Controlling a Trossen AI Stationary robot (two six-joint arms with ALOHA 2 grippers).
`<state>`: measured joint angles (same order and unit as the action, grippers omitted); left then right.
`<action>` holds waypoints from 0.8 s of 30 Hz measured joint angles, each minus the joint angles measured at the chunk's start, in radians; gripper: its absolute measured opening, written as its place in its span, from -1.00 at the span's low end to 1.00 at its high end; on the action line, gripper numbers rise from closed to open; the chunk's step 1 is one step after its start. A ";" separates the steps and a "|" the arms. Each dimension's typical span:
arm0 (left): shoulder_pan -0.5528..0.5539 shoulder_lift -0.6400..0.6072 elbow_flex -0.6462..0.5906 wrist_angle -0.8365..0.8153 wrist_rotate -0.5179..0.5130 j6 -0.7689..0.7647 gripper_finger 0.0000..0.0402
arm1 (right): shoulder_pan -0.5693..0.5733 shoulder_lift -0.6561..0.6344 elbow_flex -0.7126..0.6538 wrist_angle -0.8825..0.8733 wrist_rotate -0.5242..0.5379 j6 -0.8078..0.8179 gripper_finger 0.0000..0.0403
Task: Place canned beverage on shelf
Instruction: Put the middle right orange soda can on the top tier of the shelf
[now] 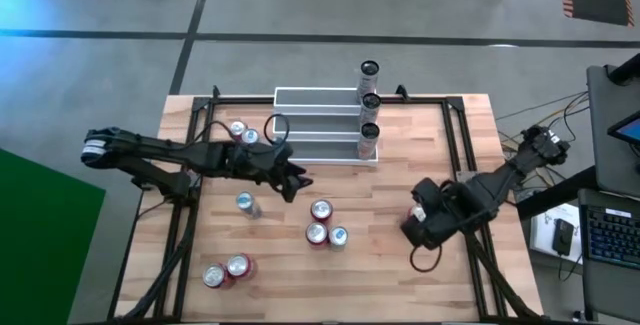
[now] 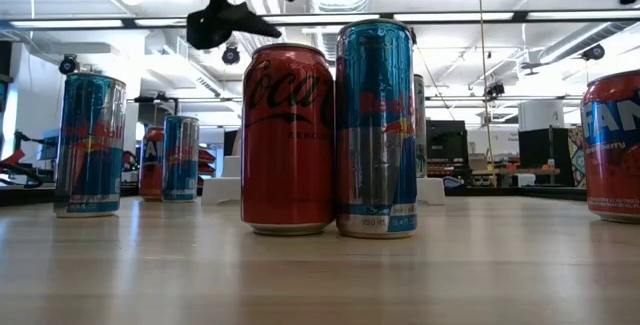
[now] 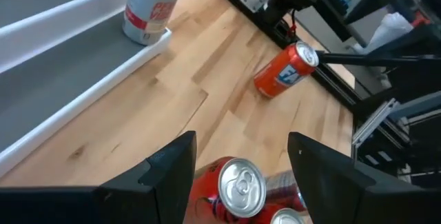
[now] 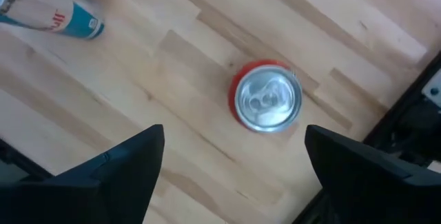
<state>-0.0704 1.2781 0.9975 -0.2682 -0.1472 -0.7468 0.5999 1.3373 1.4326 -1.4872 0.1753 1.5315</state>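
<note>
High view: the shelf (image 1: 318, 125) sits at twelve o'clock on the tabletop (image 1: 380, 275), three cans (image 1: 368, 140) along its right end. Left wrist view: left end effector (image 3: 238, 158), fingers apart, hovers over a red can (image 3: 234, 189). Right wrist view: right end effector (image 4: 234, 158), spread empty, above another can (image 4: 266, 105).

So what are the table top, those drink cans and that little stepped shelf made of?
The table top looks like pale wood planks with visible grain, smooth and faintly shiny. The cans seem to be thin metal, probably aluminium: glossy printed sides and bare silvery lids with pull tabs. The shelf has white edges and matt grey treads; plastic or painted metal, hard to say which.
</note>
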 joint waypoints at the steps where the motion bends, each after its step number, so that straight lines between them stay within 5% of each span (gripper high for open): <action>1: -0.003 0.000 0.004 -0.004 -0.002 -0.003 0.07 | 0.014 -0.001 0.000 0.000 0.000 0.018 0.71; 13: -0.085 -0.019 0.023 -0.012 -0.125 -0.079 0.07 | 0.173 -0.056 -0.028 -0.032 -0.011 0.252 0.73; 19: -0.127 -0.005 0.023 -0.012 -0.191 -0.041 0.07 | 0.116 -0.065 0.084 0.008 -0.193 0.286 0.68; 24: -0.168 0.036 0.023 -0.073 -0.205 0.007 0.07 | 0.032 -0.053 0.237 -0.005 -0.209 0.271 0.63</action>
<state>-0.2387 1.3144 1.0206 -0.3417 -0.3524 -0.7398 0.6323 1.2845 1.6695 -1.4924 -0.0336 1.8024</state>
